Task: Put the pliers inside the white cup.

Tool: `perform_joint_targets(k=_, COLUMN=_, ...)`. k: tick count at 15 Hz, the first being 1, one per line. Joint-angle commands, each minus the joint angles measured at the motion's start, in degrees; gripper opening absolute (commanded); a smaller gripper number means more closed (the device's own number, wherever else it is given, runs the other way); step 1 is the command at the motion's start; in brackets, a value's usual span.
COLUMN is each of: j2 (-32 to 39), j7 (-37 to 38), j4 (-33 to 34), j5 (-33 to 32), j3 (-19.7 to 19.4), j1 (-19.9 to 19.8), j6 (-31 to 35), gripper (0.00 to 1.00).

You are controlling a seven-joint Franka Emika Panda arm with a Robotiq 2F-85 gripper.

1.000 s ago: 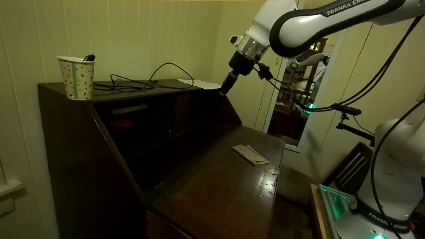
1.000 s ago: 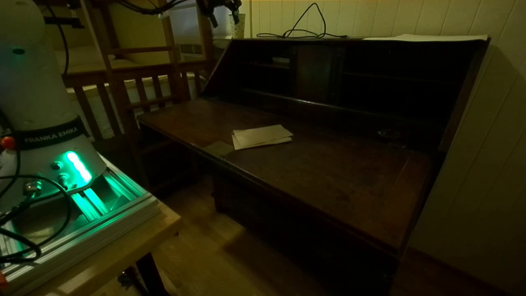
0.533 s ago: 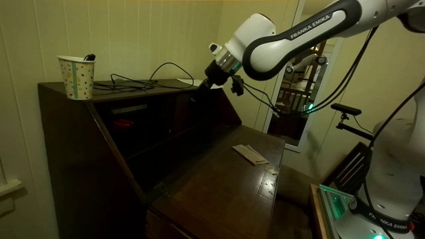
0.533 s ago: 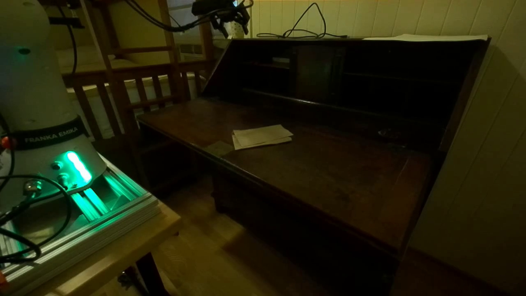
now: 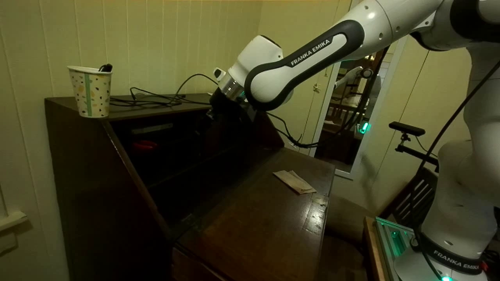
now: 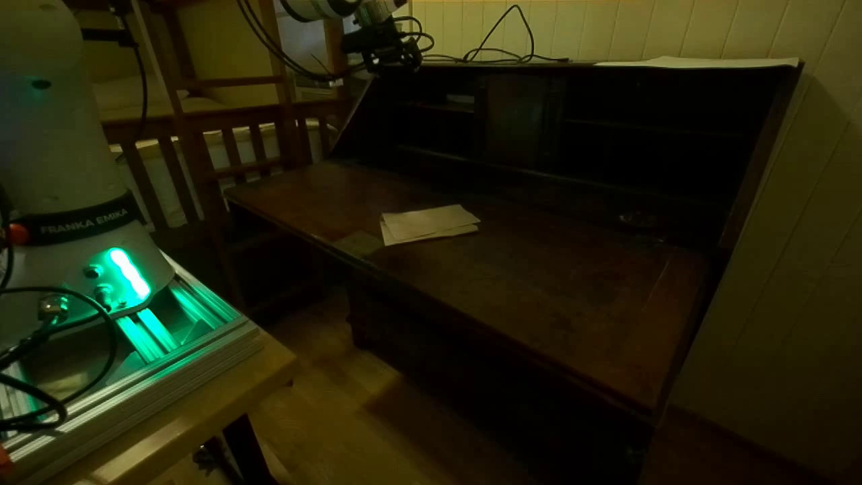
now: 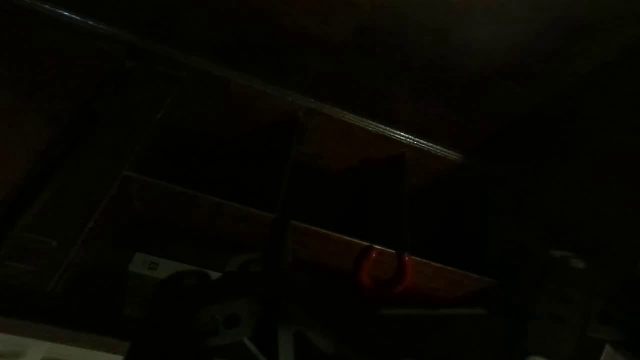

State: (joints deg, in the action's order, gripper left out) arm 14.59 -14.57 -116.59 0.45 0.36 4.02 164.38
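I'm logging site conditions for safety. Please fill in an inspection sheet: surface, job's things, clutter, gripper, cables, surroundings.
Surface: wooden desk, front lowered, interior dark.
Cup: upright on the desk's top.
Pliers: not certain; perhaps the dark item at the cup's rim or the red item inside the desk.
Clutter: paper on the lowered front, sheet on top.
Gripper: looks open; nothing seen held.
Cables: black loops on the desk's top; arm cables hang slack.
Surroundings: panelled wall; mirror.

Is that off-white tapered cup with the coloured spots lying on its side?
No, in an exterior view the off-white tapered cup stands upright, rim up, on top of the dark wooden desk.
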Motion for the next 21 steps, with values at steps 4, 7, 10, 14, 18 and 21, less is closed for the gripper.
perform_joint_targets(k=4, j2=6.67, j7=-0.94, j4=3.48, j5=3.58, j3=3.06, j1=-2.22, j6=11.54, gripper=1.00)
perform_joint_targets(k=7, j2=12.54, j7=0.21, j4=7.06, j5=3.61, j3=3.58, j1=-2.51, j6=19.16, gripper=1.00)
perform_joint_targets(k=10, j2=18.85, j7=-0.45, j4=12.31, j5=2.35, j3=6.87, j1=-4.07, j6=24.38, gripper=1.00)
perform_joint_targets(k=14, j2=25.20, j7=-1.53, j4=19.28, j5=0.32, j3=11.08, j1=-5.47, j6=25.93, gripper=1.00)
perform_joint_targets(k=18, j2=29.69, j7=-1.14, j4=24.43, j5=1.01, j3=12.61, j1=-5.84, j6=25.38, gripper=1.00)
perform_joint_targets(k=21, j2=32.64, j7=-1.12, j4=27.78, j5=1.06, j3=13.24, j1=-6.22, j6=24.65, gripper=1.00)
